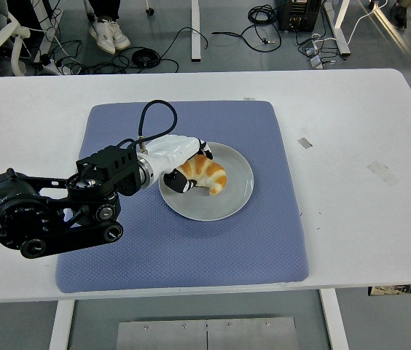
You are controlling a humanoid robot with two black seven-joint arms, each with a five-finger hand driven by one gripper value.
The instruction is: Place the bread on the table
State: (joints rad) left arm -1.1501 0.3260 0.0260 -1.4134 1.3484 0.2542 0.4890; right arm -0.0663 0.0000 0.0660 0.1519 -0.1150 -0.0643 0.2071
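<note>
One white table (351, 146) carries a blue mat (191, 248), on which a grey plate (220, 208) holds the bread (207, 173), a croissant gripped at its left end by the left hand (176, 164), fingers closed around it.

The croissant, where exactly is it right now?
The croissant is on the grey plate mid-mat, on the plate's left side, with the left hand closed around its left end.
</note>
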